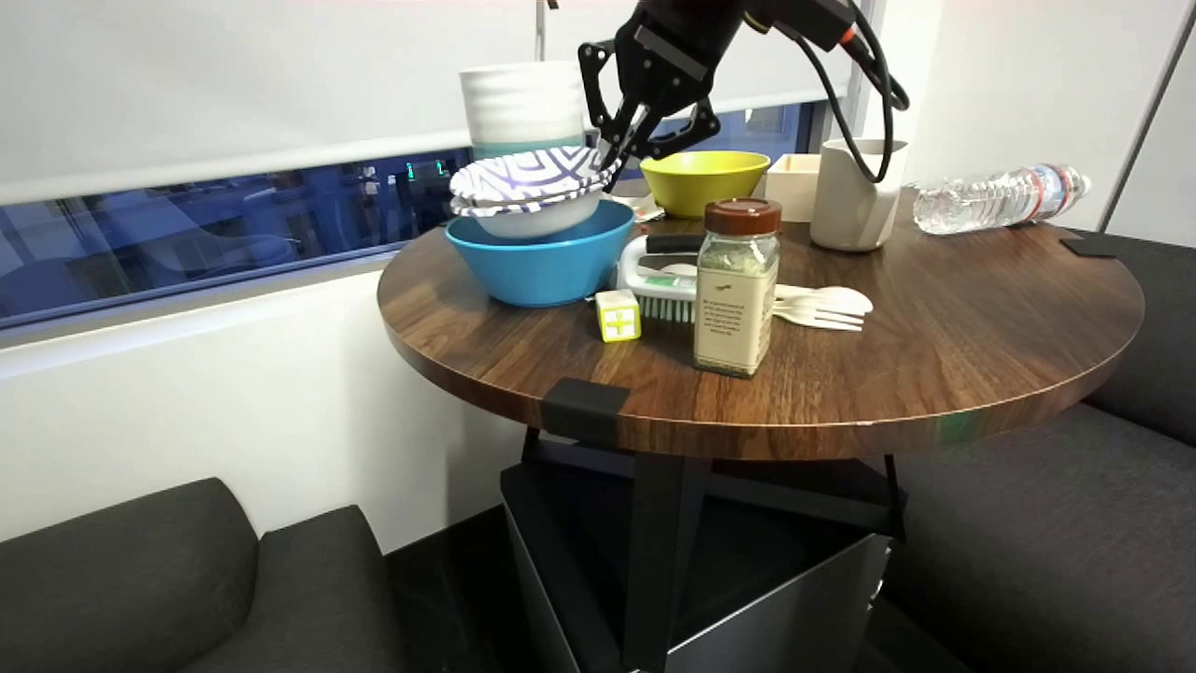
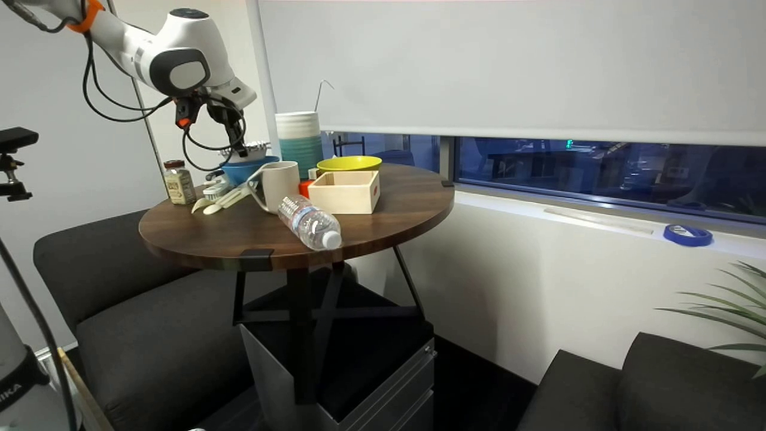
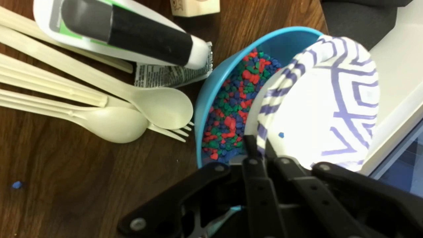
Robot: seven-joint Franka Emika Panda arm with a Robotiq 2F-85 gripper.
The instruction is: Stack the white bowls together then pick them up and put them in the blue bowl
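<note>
Step in hand: the put-in, I'd say. In an exterior view the white bowls (image 1: 534,182) look nested already (2 rims, one just under the other), so stacking + pick-up are prob. done. The stack is held over the mouth of the blue bowl (image 1: 547,273), which stands on the surface (image 1: 990,318); underside seems to dip just past the rim, but can't tell if it touches anything inside.

Jaws: drawn nearly together, w/ just bowl rim pinched btwn them, at the stack's R edge. Can't tell for sure whether both rims are caught or only one. Stack is tilted, R side up, L side lower. Wrist view has it off to the R over the blue bowl, w/ coloured bits (image 3: 231,112) (red, green, blue) uncovered on the L.

Next: prob. centre the stack over the blue bowl, level it a bit, lower till it sits, then let go & back off upward. Stack's a bit narrower than the blue bowl, so it should sink in rather than perch on the rim. Risks: one-sided hold, so bowls could swing or the lower one slip. Also mind the tall white-and-teal container (image 1: 523,105) on the far side, and the brush (image 3: 132,38) + toy block (image 1: 619,316) on the near R.
</note>
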